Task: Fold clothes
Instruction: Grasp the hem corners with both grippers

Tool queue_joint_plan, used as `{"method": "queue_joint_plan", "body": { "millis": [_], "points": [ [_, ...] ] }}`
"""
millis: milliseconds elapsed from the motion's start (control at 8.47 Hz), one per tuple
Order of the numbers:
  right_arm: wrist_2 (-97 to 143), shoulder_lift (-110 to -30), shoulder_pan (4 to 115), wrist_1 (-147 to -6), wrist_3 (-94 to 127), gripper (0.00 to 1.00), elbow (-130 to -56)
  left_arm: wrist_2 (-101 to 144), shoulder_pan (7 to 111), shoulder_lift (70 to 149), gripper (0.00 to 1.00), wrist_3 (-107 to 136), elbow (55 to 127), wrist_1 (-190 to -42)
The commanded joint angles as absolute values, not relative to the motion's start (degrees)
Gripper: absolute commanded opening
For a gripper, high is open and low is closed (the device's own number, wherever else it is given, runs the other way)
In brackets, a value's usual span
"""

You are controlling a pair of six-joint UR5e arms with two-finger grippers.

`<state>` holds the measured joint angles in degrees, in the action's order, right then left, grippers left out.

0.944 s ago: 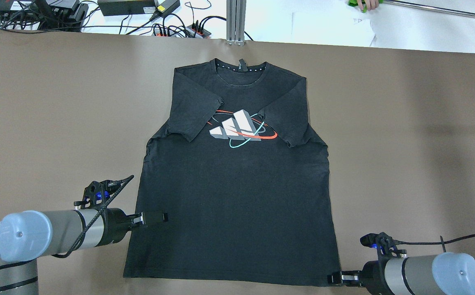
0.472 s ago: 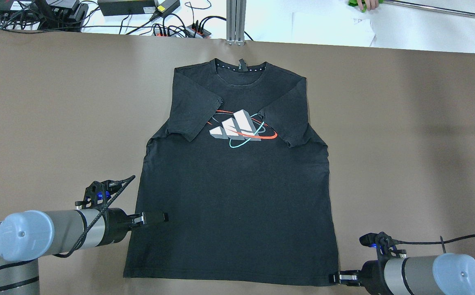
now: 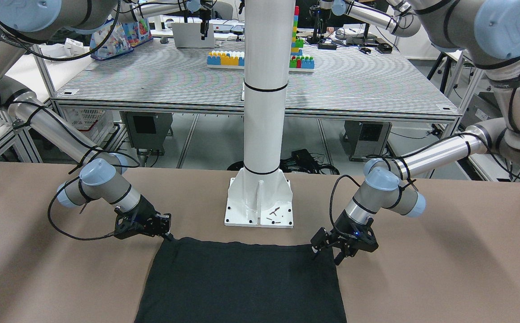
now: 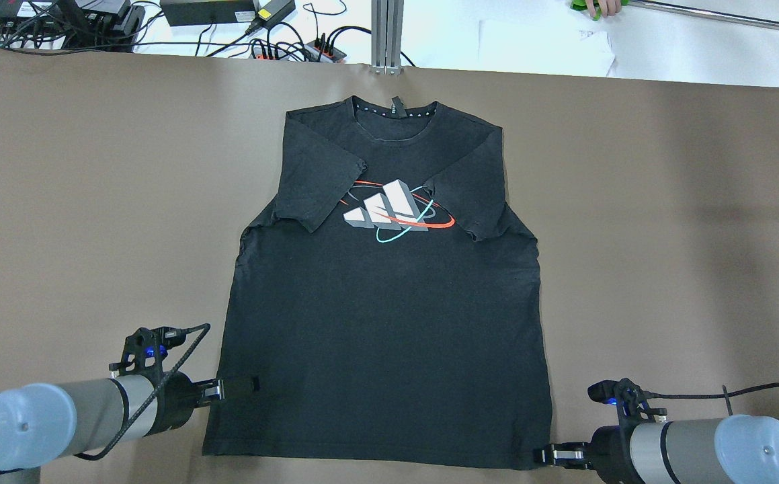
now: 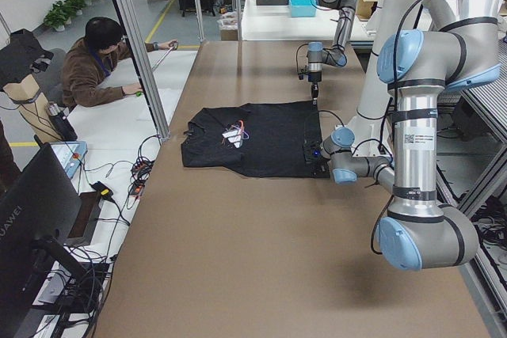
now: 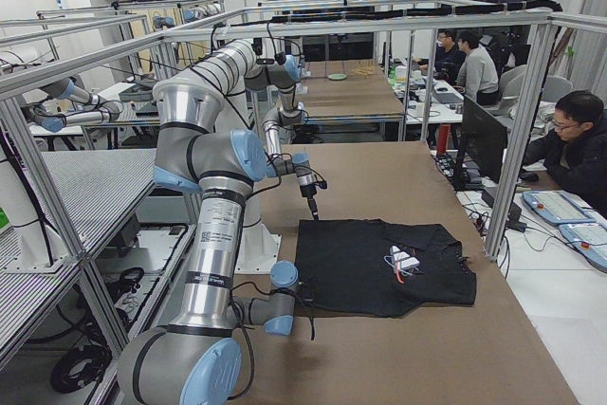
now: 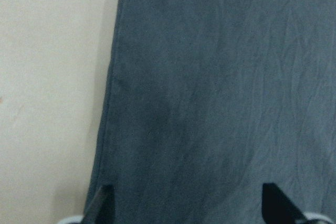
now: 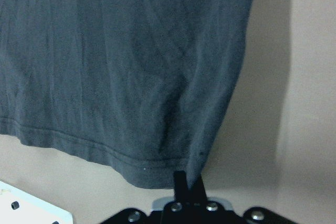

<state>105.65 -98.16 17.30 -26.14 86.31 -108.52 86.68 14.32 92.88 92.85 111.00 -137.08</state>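
Observation:
The clothes are one black T-shirt [image 4: 389, 323] lying flat in the table's middle, both sleeves folded in over a white, red and teal logo [image 4: 396, 208]. My left gripper [image 4: 238, 385] hovers over the shirt's left edge near the bottom hem. In the left wrist view its fingertips [image 7: 102, 205] stand wide apart over the fabric [image 7: 220, 103], so it is open. My right gripper [image 4: 544, 456] is shut on the shirt's bottom right corner. The right wrist view shows that gripper [image 8: 187, 179] pinching the hem [image 8: 121, 66]. In the front-facing view the shirt [image 3: 242, 282] lies between both grippers.
The white pillar's base [image 3: 259, 202] is bolted down just behind the shirt's hem. Cables and power strips [image 4: 281, 47] and an aluminium post [image 4: 387, 33] line the far edge. A person [image 5: 99, 61] sits beyond that edge. Bare brown table [image 4: 665, 235] flanks the shirt.
My left gripper has moved back along the shirt's left edge toward the bottom hem. The right gripper has closed on the bottom right corner and has nudged it slightly inward.

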Motion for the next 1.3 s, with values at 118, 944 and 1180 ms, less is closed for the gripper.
{"method": "queue_joint_plan", "body": {
  "millis": [118, 944, 1180],
  "points": [
    [105.7, -98.0, 17.3, -26.1, 86.2, 0.00, -109.7, 82.0, 8.4, 89.7, 1.00, 93.8, 111.8, -137.6],
    [106.1, -97.8, 17.8, -26.0, 86.2, 0.00, -110.1, 78.7, 5.4, 89.0, 0.19, 94.4, 111.7, -137.6],
    [106.2, -97.9, 17.8, -26.1, 86.2, 0.00, -110.4, 78.8, 5.5, 88.9, 0.00, 93.7, 112.1, -137.7]
  ]
}}
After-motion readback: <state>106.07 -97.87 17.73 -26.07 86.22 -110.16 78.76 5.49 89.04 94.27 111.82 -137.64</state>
